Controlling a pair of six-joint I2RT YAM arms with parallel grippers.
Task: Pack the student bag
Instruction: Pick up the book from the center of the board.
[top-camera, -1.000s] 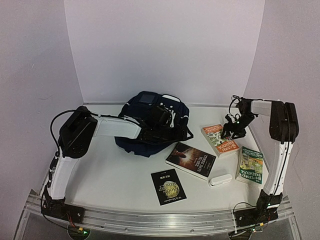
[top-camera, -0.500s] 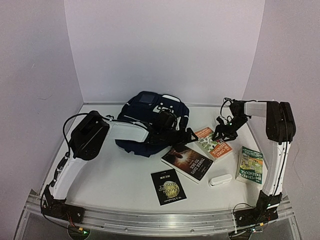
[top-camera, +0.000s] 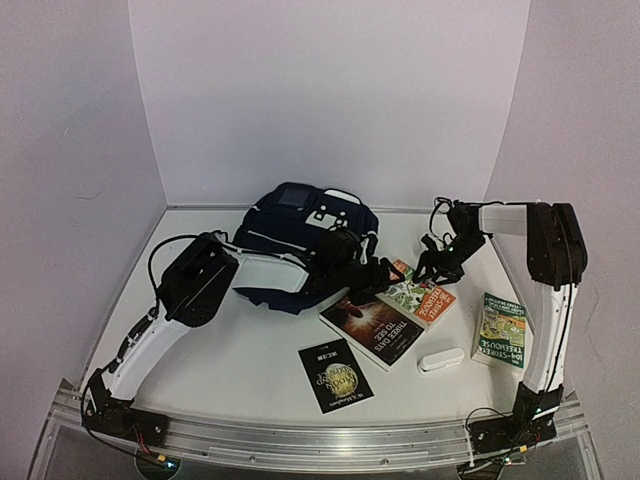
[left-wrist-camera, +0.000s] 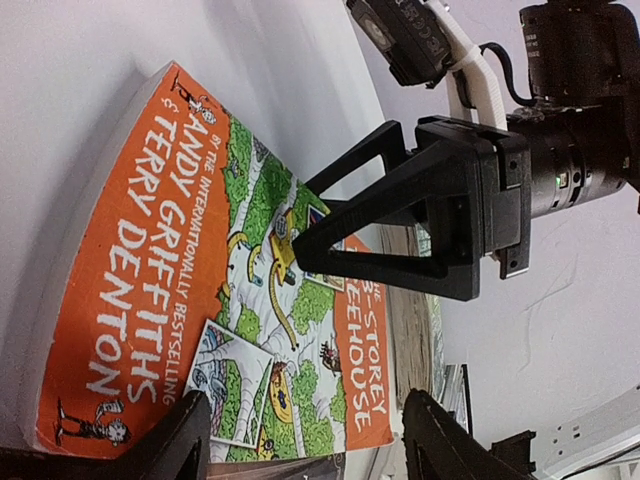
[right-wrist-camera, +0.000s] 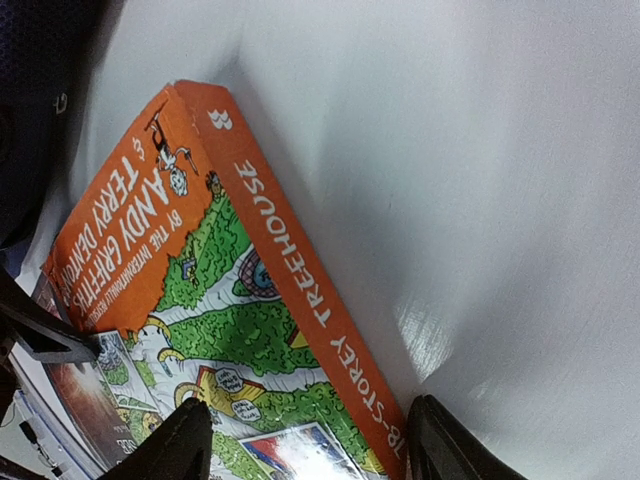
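The student bag (top-camera: 262, 226), dark navy with a white stripe and a grey label, lies at the back middle of the table. An orange and green paperback (top-camera: 424, 298) lies to its right, partly over a dark book (top-camera: 372, 328). My left gripper (top-camera: 378, 272) is open and empty, reaching from the bag to the paperback's left end (left-wrist-camera: 190, 290). My right gripper (top-camera: 440, 262) is open at the paperback's right, spine edge (right-wrist-camera: 300, 300), its fingers astride that edge. It shows in the left wrist view (left-wrist-camera: 305, 218) above the cover.
A small black book (top-camera: 335, 373) lies front middle. A white oblong case (top-camera: 441, 360) lies front right, with a green paperback (top-camera: 503, 328) beyond it at the right edge. White walls close the back and sides.
My left gripper has swung right from the bag to the orange paperback. My right gripper has moved left, and the paperback and the dark book have slid left toward the bag.
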